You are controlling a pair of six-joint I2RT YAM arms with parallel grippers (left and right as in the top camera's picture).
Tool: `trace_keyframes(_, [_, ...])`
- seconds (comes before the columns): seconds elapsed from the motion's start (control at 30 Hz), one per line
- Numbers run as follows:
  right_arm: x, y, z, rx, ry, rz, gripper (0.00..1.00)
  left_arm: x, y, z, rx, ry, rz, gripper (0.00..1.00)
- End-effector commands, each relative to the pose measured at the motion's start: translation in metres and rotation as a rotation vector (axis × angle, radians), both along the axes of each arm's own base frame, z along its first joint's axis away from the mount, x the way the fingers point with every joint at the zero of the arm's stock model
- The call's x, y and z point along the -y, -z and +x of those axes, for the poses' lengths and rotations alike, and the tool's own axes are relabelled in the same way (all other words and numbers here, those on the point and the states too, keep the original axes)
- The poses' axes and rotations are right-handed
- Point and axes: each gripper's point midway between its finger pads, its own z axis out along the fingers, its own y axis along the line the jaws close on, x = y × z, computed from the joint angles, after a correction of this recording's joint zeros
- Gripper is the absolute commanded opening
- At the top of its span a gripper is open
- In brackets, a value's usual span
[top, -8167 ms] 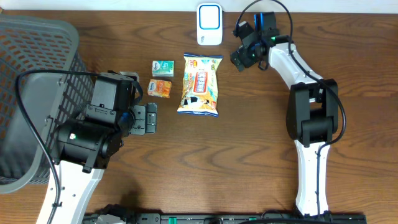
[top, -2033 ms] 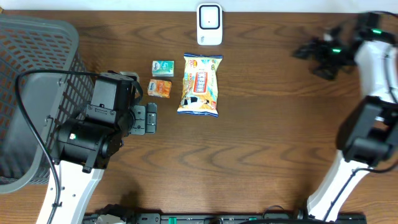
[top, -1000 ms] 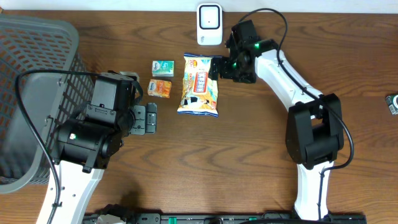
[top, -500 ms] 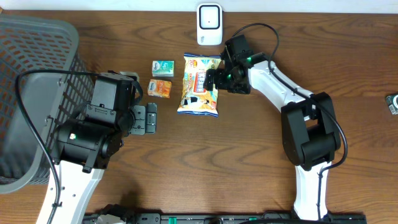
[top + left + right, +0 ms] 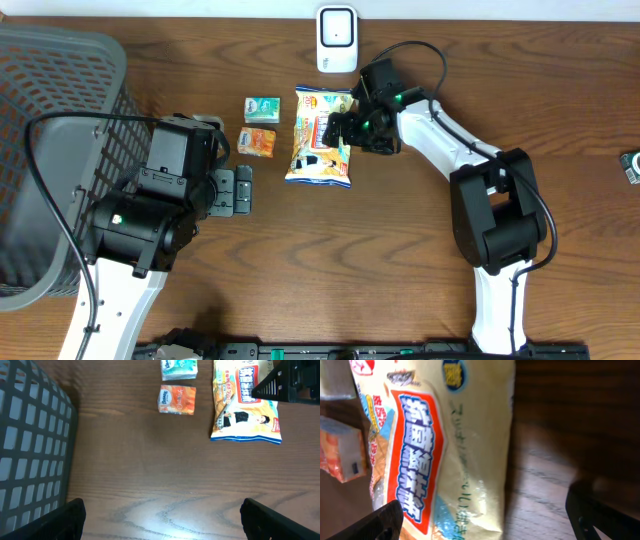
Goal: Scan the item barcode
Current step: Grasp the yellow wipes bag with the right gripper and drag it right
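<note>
I see the right gripper [image 5: 338, 128] spread wide over the snack bag's [image 5: 315, 157] right edge; the left gripper [image 5: 232, 190] is also spread.

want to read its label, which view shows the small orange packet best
Left wrist: the small orange packet lies whole and unobstructed on the wood, printed face up. Overhead also shows it whole, but far smaller. Right wrist catches only a blurred part of it at the left edge.

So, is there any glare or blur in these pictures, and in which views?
Left wrist view: a pale glare patch on the brown wooden table, otherwise sharp. Right wrist view: the yellow plastic snack bag, very close, looks slightly soft and glossy. Overhead view: evenly lit and sharp, no glare.
</note>
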Motion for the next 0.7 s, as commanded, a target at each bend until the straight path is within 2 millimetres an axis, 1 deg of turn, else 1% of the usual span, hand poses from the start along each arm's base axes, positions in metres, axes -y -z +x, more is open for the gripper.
trace_keyframes(0.0, [-0.01,0.003,-0.014,-0.04,-0.003,0.013,0.99,-0.001,-0.003,0.001,0.005,-0.002,0.004,0.98])
trace_keyframes(0.03, [-0.011,0.003,-0.015,-0.041,-0.005,0.013,0.98,-0.001,-0.003,0.001,0.005,-0.002,0.004,0.98])
trace_keyframes(0.07, [-0.011,0.003,-0.015,-0.041,-0.007,0.013,0.9,-0.001,-0.003,0.001,0.005,-0.002,0.004,0.98])
trace_keyframes(0.1, [-0.012,0.003,-0.015,-0.041,-0.008,0.012,0.84,-0.001,-0.003,0.001,0.005,-0.002,0.004,0.98])
trace_keyframes(0.27, [-0.015,0.003,-0.017,-0.047,-0.015,0.025,0.89,-0.001,-0.003,0.001,0.005,-0.002,0.004,0.98])
trace_keyframes(0.37, [-0.015,0.003,-0.018,-0.047,-0.018,0.024,0.95,-0.001,-0.003,0.001,0.005,-0.002,0.004,0.98])
trace_keyframes(0.47, [-0.016,0.004,-0.019,-0.049,-0.019,0.021,0.98,-0.001,-0.003,0.001,0.005,-0.002,0.004,0.98])
trace_keyframes(0.57, [-0.013,0.009,-0.021,-0.046,-0.016,0.002,0.97,-0.001,-0.003,0.001,0.005,-0.002,0.004,0.98])
trace_keyframes(0.67, [-0.013,0.014,-0.025,-0.054,-0.017,-0.002,0.94,-0.001,-0.003,0.001,0.005,-0.002,0.004,0.98])
